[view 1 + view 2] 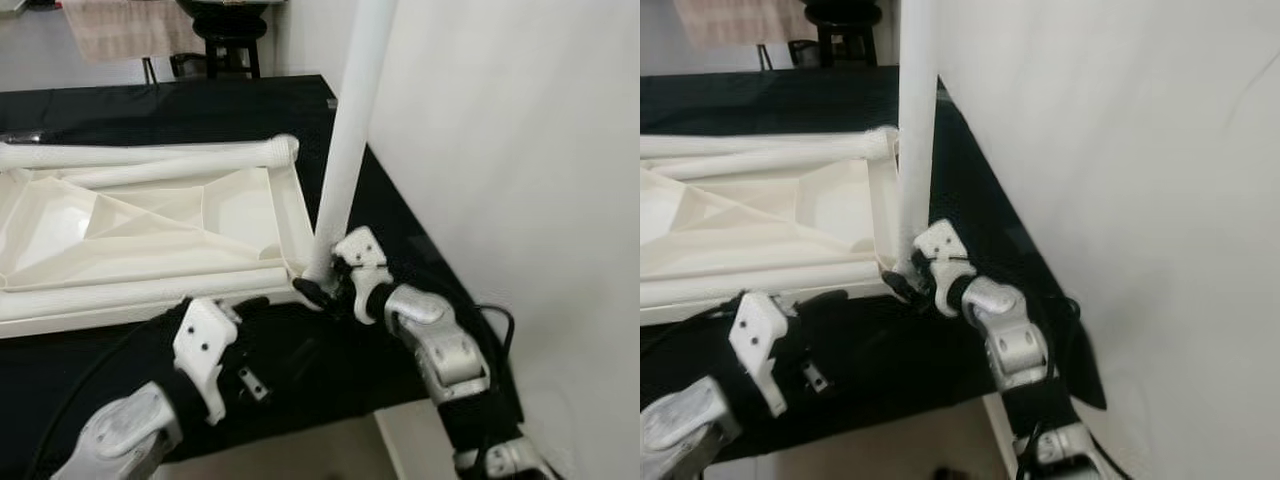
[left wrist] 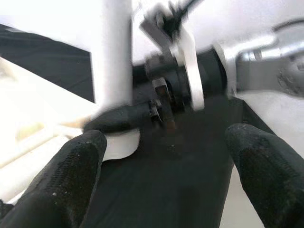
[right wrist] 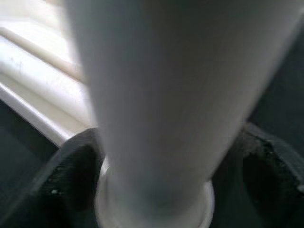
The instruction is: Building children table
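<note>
So the white kids' table (image 1: pixel 150 235) is lying upside down on the black tabletop (image 1: pixel 330 370), underside facing up, with its ribbed plastic inside showing. Three white legs are lying flat on it, two along the far edge (image 1: pixel 150 153) and one along the near edge (image 1: pixel 140 293). A fourth white leg (image 1: pixel 345 150) is standing upright at the near right corner of the table, leaning a bit, right next to the white wall (image 1: pixel 520 150). The right claw (image 1: pixel 318 283) is clamped around the bottom of that upright leg, one black finger on each side of it; the right wrist view has the leg's flared base ring sitting down between the two fingers (image 3: pixel 71 185). The left claw (image 1: pixel 235 310) is hovering low over the black tabletop just in front of the table's near edge, fingers spread wide apart with nothing between them, pointed toward the right claw and the leg's foot. At the far end of the room there's a dark stool (image 1: pixel 228 35) and a beige cloth (image 1: pixel 125 28) hanging.
</note>
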`<state>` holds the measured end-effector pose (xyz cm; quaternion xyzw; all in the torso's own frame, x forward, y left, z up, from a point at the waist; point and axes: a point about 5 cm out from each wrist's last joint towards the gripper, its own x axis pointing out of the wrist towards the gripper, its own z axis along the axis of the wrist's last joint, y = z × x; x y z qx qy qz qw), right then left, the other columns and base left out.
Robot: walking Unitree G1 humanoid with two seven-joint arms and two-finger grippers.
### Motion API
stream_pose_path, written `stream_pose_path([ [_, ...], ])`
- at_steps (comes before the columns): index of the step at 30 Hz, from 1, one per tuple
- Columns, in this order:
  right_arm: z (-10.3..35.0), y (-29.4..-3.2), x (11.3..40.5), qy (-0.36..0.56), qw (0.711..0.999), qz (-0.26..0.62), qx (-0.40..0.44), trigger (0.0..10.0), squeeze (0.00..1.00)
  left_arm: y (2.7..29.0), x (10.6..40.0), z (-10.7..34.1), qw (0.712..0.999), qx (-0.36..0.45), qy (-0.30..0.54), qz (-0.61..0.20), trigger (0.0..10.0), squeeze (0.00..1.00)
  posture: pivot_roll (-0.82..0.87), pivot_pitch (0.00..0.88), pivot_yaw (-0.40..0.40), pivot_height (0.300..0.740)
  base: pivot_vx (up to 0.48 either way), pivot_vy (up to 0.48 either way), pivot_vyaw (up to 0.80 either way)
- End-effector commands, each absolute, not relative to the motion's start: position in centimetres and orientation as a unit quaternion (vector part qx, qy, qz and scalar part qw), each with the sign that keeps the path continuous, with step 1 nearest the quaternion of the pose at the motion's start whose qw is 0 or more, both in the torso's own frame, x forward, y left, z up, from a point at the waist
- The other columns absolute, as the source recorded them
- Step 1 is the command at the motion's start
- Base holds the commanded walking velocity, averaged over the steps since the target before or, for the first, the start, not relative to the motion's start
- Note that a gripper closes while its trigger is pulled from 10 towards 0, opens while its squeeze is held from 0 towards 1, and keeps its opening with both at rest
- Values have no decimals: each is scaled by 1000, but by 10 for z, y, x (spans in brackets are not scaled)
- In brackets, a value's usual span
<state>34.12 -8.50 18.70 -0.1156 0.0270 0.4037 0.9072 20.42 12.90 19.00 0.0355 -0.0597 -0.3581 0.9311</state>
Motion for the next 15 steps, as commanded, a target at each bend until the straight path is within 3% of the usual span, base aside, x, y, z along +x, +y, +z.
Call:
stream_pose_path([
  [1,211,-82,342,-31,872,476,-113,10000,0,125,203,186,929,30,-52,-365,10000,0,115,196,-101,740,0,0,0],
  [4,218,-83,343,-48,847,513,-133,10000,0,125,203,186,929,31,-52,-365,10000,0,119,197,-102,740,0,0,0],
  [7,230,-89,348,-57,794,583,-161,10000,0,127,203,187,931,33,-55,-358,10000,0,123,201,-107,740,0,0,0],
  [12,236,-93,356,-46,779,604,-166,10000,0,127,204,187,932,33,-55,-357,10000,0,124,204,-105,740,0,0,0],
  [13,238,-94,358,-43,774,611,-163,6863,0,127,204,188,932,34,-55,-357,10000,0,123,205,-105,740,0,0,0],
  [14,239,-95,360,-38,768,619,-160,0,0,127,204,188,932,34,-55,-358,10000,0,123,207,-105,740,0,0,0],
  [15,240,-96,361,-33,762,627,-161,0,0,127,204,188,932,35,-55,-358,10000,0,123,207,-105,740,0,0,0],
])
